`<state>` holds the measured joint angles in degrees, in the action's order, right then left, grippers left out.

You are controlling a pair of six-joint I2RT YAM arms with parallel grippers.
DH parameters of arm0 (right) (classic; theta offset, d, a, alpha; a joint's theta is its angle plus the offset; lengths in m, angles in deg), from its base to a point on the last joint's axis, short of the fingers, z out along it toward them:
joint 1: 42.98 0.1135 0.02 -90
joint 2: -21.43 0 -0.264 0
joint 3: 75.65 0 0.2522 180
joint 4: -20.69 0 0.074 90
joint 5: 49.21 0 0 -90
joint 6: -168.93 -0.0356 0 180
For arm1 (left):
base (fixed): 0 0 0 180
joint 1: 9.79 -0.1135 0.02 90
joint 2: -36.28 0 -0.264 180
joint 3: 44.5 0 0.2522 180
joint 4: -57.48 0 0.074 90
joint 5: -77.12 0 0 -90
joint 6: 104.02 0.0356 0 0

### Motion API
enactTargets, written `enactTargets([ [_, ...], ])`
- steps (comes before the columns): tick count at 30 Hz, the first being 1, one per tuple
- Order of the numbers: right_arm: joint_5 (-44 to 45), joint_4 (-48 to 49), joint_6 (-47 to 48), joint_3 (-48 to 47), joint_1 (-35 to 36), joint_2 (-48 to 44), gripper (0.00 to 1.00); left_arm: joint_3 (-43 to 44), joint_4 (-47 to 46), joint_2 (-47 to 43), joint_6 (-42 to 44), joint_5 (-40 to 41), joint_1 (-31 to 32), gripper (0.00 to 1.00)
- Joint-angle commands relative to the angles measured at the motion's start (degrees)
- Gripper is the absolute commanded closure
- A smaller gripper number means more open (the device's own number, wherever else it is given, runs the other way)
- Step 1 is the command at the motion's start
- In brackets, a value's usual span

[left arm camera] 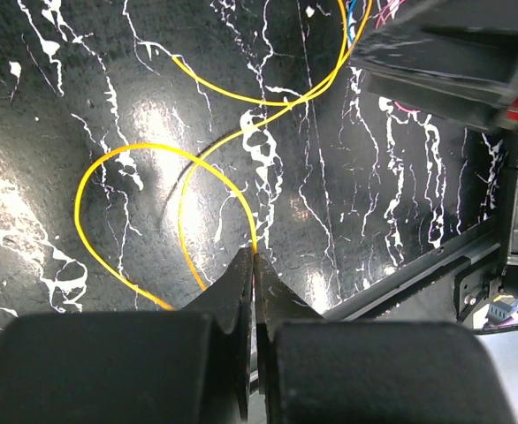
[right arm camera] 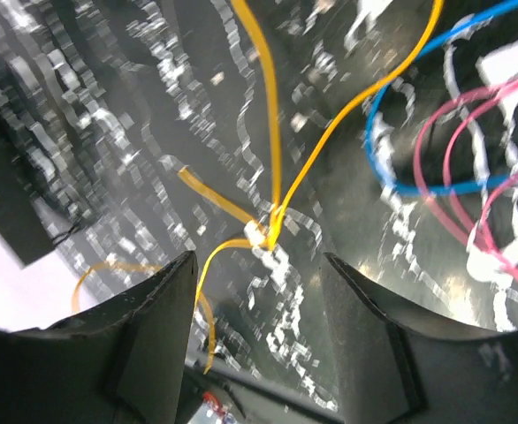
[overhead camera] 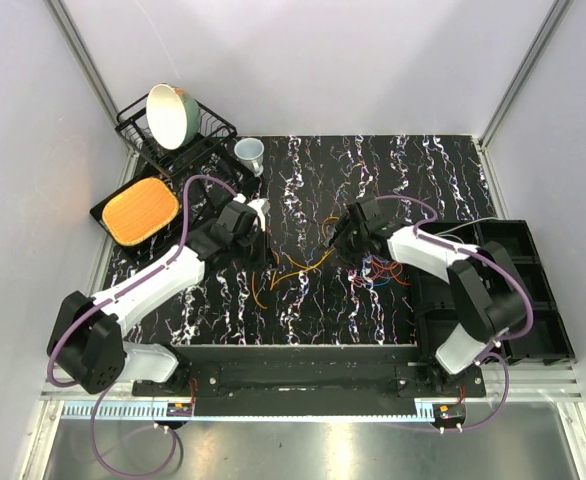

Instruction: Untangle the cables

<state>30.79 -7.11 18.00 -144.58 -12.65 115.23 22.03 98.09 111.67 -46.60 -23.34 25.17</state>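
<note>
The cables lie on the black marbled table [overhead camera: 303,180]. A yellow cable [overhead camera: 303,268] runs across the middle, and a tangle of red, blue and pink cables [overhead camera: 383,272] lies under the right arm. My left gripper [left arm camera: 255,256] is shut on the yellow cable [left arm camera: 118,155], which loops away from its tips. In the top view the left gripper [overhead camera: 258,262] sits at that cable's left end. My right gripper [right arm camera: 259,256] stands open above a crossing of yellow strands [right arm camera: 272,225], one strand passing close to its left finger [right arm camera: 166,291]. Blue [right arm camera: 383,177] and pink [right arm camera: 445,177] cables curve to its right.
A wire dish rack [overhead camera: 208,130] holding a bowl [overhead camera: 170,112] stands at the back left, with a small cup [overhead camera: 250,153] beside it. An orange pad on a black tray [overhead camera: 141,210] lies left. Black bins [overhead camera: 518,270] line the right edge.
</note>
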Motion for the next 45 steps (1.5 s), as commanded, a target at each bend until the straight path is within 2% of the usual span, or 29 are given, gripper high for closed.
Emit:
enactTargets([
  [1, 3.32, 2.88, -0.25, -2.91, 0.26, 4.89, 0.37, -0.92, -3.12, -2.18, -0.03, -0.88, -0.16, 1.0],
  [4, 4.46, 3.06, 0.1, -4.41, 0.26, 7.36, 0.42, -0.92, -2.86, -2.53, 0.23, -0.7, -0.16, 1.0],
  [5, 4.9, 3.06, 0.28, -4.76, 0.35, 7.8, 0.47, -0.83, -2.68, -2.62, 0.23, -0.62, -0.16, 1.0],
  [8, 5.25, 2.97, 1.6, -6.43, 0.35, 7.98, 0.7, -0.39, -1.72, -2.97, 0.67, 0.09, -0.24, 1.0],
  [9, 5.34, 3.06, 2.73, -7.04, 0.35, 7.8, 0.86, -0.3, -1.8, -3.06, 0.59, -0.09, -0.16, 1.0],
  [13, 6.48, 2.27, 5.46, -11.26, 0.26, 7.1, 1.0, -0.13, -1.72, -3.59, 0.76, 0.79, -0.24, 1.0],
  [17, 2.72, -3.43, 9.41, -21.69, 1.04, 3.61, 1.0, 4.51, 1.44, -4.81, 1.11, 1.23, -0.16, 1.0],
  [20, 4.01, -8.53, 14.68, -30.21, 2.89, -2.8, 1.0, 9.25, 3.91, -7.1, 1.9, 1.49, -0.16, 1.0],
  [22, 6.47, -10.3, 17.5, -32.35, 3.16, -5.72, 1.0, 11.29, 4.78, -8.68, 2.95, 1.93, -0.16, 1.0],
  [25, 9.64, -10.83, 19.53, -29.91, 3.07, -8.63, 1.0, 14.1, 5.23, -9.56, 3.83, 3.34, -0.16, 1.0],
  [28, 7.72, -12.93, 18.65, -26.48, 2.28, -7.58, 1.0, 14.81, 5.14, -7.82, 4.01, 3.43, -0.16, 1.0],
  [31, 5.52, -12.68, 18.04, -23.93, 2.19, -8.54, 1.0, 15.43, 4.79, -5.97, 3.31, 1.15, -0.16, 1.0],
  [36, 9.65, -17.41, 22.07, -25.24, 2.19, -13.11, 1.0, 20.6, 3.21, -1.4, 3.13, -3.51, 0.02, 1.0],
  [41, 18.51, -25.32, 23.92, -27.35, 2.19, -17.94, 1.0, 30.44, 3.21, 5.01, 3.13, -8.69, 2.39, 1.0],
  [45, 26.15, -32.07, 23.4, -26.91, 2.19, -22.6, 1.0, 37.91, 3.21, 12.73, 3.05, -10.19, 8.27, 1.0],
])
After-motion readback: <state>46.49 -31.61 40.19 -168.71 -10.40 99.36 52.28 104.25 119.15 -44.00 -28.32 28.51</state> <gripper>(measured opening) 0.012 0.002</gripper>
